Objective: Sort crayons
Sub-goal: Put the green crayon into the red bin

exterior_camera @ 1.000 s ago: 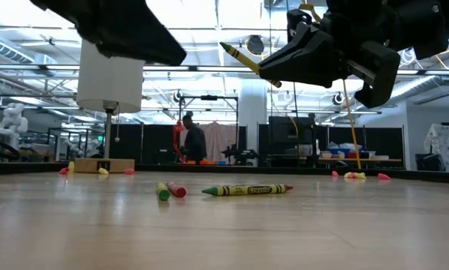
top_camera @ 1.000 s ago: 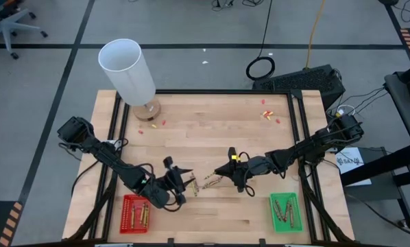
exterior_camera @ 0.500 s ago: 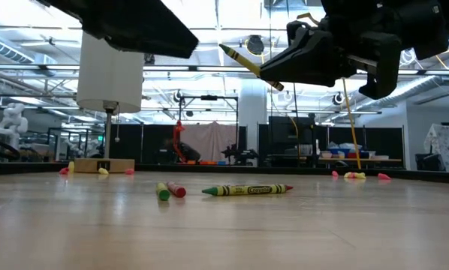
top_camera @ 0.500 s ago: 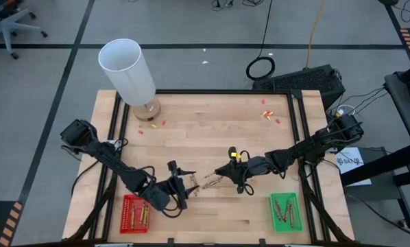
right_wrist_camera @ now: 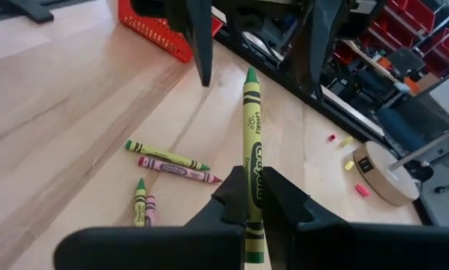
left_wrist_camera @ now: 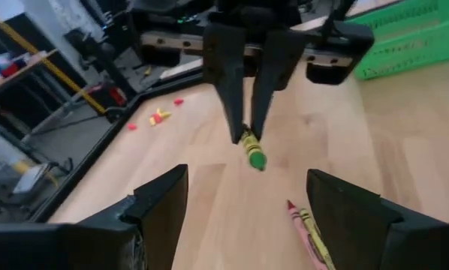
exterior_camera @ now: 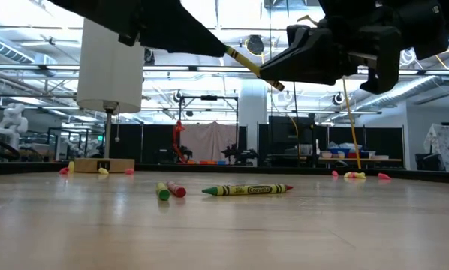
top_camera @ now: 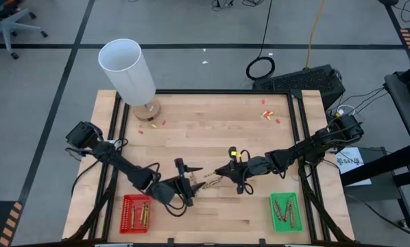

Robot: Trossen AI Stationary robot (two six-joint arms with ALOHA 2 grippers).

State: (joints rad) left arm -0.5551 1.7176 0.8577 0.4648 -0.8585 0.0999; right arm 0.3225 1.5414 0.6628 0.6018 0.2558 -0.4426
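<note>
My right gripper (right_wrist_camera: 253, 196) is shut on a green crayon (right_wrist_camera: 252, 127) and holds it above the table's middle (top_camera: 223, 173). My left gripper (left_wrist_camera: 247, 225) is open and empty. It faces the right gripper, and its two fingers (right_wrist_camera: 198, 45) stand on either side of the crayon's tip without touching it. Several green and red crayons (right_wrist_camera: 168, 161) lie flat on the wood below, and they also show in the low view (exterior_camera: 247, 190). A red tray (top_camera: 135, 213) and a green tray (top_camera: 284, 209) each hold crayons. My right gripper pinches the green crayon's blunt rear end (right_wrist_camera: 252, 180) between its two fingers (right_wrist_camera: 232, 201). The crayon slants across the fingertips and sticks out past them toward the left arm. It is lifted clear of the table, with its tip (exterior_camera: 228, 51) tilted upward.
A white lamp (top_camera: 128, 68) on a round wooden base (top_camera: 148, 110) stands at the table's far left. Small red and yellow scraps (top_camera: 268, 115) lie at the far right and by the lamp base. Black frame rails run along the table's left and right sides.
My left gripper has moved toward the table's right edge, closing on the crayon held by my right gripper, and has opened wider. My right gripper has stayed in place but turned a little with its crayon.
</note>
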